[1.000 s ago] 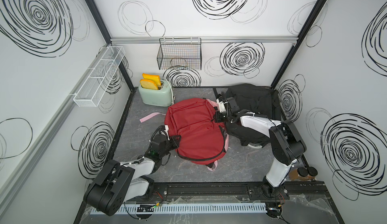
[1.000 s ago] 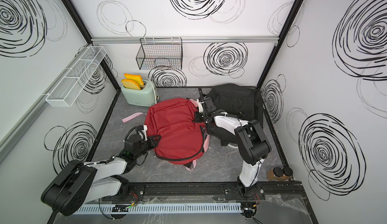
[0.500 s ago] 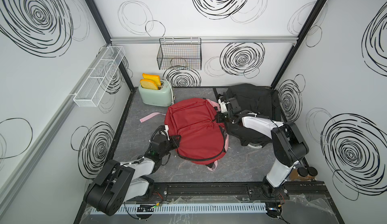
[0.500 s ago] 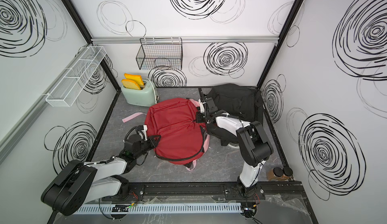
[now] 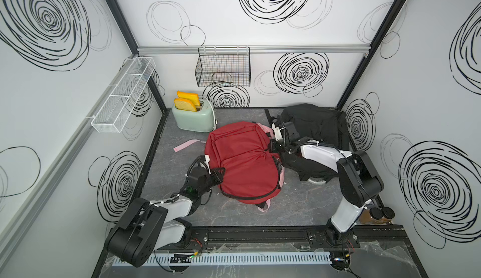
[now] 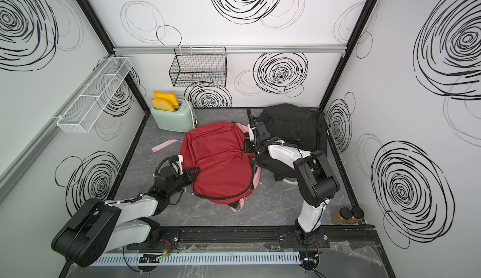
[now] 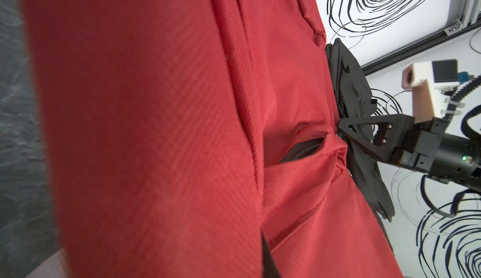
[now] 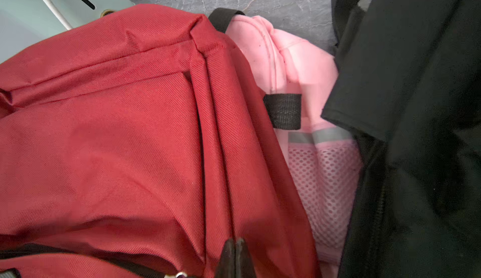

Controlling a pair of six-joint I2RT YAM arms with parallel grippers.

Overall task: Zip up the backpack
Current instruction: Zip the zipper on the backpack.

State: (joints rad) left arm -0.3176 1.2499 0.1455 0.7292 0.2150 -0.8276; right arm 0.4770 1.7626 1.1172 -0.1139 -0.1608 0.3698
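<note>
Pinching red fabric backpack (image 5: 242,164) edge with left pincer (image 5: 220,174), nearly closed; keeping right pincer (image 5: 270,149) fully closed at black zipper gap (image 7: 302,149), catch there unclear.

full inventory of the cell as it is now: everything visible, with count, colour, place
red backpack: 1, red with pink straps, lying in the middle of the table
black bag: 1, black, back right corner, beside the backpack
toaster: 1, mint green, back left of the table
toast slices: 2, yellow-orange, standing in the toaster slots
wire basket: 1, black, hung on the back wall
mesh rack: 1, white, on the left wall
jars: 2, dark lids, front right corner
table: 1, grey marbled
left gripper: 1, black, shut, at the backpack's left edge
right gripper: 1, black, shut, at the zipper on the backpack's right side
</note>
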